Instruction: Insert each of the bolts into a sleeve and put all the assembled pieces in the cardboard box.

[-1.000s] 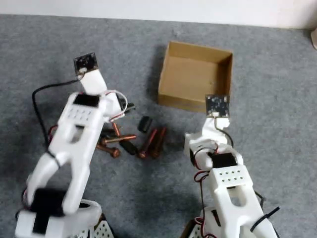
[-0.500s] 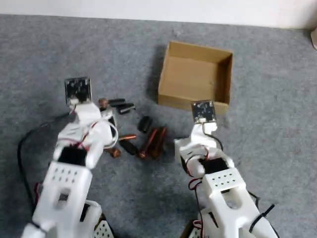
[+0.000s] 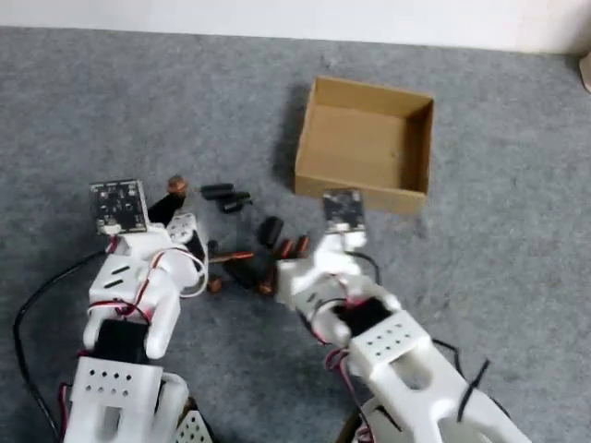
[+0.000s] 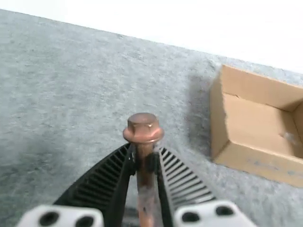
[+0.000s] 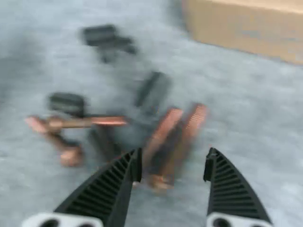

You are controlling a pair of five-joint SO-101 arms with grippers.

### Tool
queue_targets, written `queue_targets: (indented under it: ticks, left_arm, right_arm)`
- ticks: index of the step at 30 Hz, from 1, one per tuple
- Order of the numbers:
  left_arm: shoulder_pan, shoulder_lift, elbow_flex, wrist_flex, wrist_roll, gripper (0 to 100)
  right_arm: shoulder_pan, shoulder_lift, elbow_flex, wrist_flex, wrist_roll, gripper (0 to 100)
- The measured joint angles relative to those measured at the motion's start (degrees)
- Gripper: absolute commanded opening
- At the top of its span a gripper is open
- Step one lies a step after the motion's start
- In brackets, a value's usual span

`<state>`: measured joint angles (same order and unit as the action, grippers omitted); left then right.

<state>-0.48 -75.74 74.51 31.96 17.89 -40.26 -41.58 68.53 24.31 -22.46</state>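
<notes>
Left wrist view has one copper bolt point(image 4: 143, 131) clamped by its shank in the left jaws, its hexagonal head past their tips, well apart from the cardboard box point(image 4: 251, 161). The loose bolts point(image 5: 164, 133) and black sleeves point(image 5: 152, 89) lie scattered on the grey worktop point(image 3: 138, 111), to the left and front of the box. The right jaws stand open over two bolts lying side by side.

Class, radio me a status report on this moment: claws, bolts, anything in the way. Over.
Left claw shut on a copper bolt. Right claw open above two loose bolts. Black sleeves crowd that pair.
</notes>
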Motion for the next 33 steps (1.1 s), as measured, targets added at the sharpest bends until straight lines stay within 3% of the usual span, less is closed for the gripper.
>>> queue_targets:
  ticks: [6,15,20,33]
  left_arm:
    - [-3.6,0.0,0.0,0.0,0.44,1]
    - [-8.18,0.0,-0.26,0.0,4.57,1]
    - [-8.44,0.0,-0.7,0.0,4.57,1]
    - [-8.44,-0.18,-0.7,0.0,4.57,1]
  right_arm:
    - [-4.57,17.14,-16.18,0.79,-6.07,20.5]
    - [-0.97,45.36,-43.34,7.12,-12.48,20.5]
    - [2.55,48.79,-46.77,12.04,-21.98,20.5]
    - [3.16,49.58,-46.59,13.98,-22.95,20.5]
